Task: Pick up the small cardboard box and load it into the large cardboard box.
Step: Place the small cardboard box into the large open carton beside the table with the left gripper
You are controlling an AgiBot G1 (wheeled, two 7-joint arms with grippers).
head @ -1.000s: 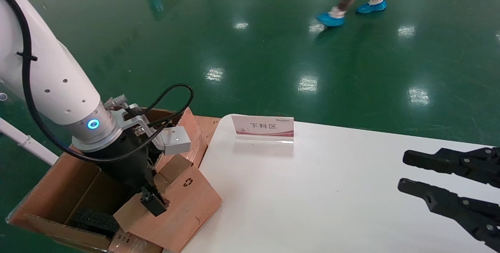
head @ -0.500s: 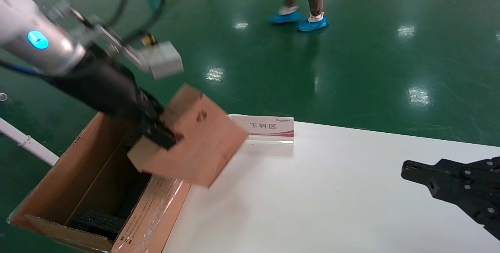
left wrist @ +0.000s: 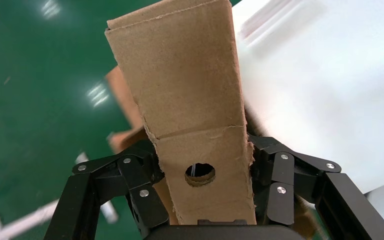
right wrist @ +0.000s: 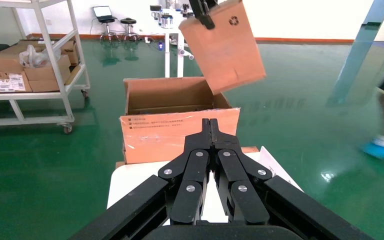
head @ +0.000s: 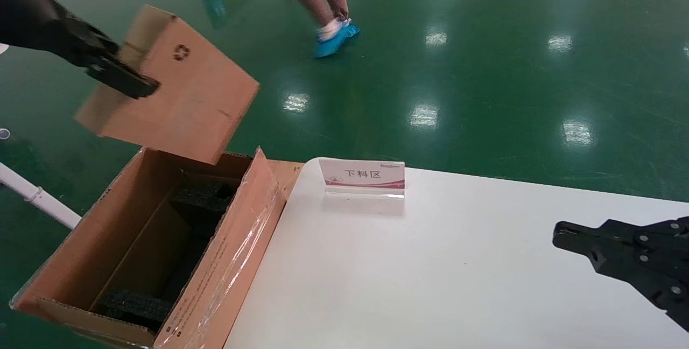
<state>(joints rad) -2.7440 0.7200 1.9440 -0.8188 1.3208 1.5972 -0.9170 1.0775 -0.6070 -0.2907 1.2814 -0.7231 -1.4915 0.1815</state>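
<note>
Gripping the small cardboard box (head: pixel 171 82) in my left gripper (head: pixel 121 79), I've got it up in the air above the large cardboard box (head: pixel 97 241), long axis tilted down toward the table (head: pixel 430 268). Inside the open carton sit black foam pads (head: pixel 137 306). My right gripper (right wrist: pixel 210 131) hangs closed over the table.

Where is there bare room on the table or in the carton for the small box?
The table is bare between the sign and the right gripper. The carton has an open strip along its floor between the foam pads. The left gripper holds the small box above it.
</note>
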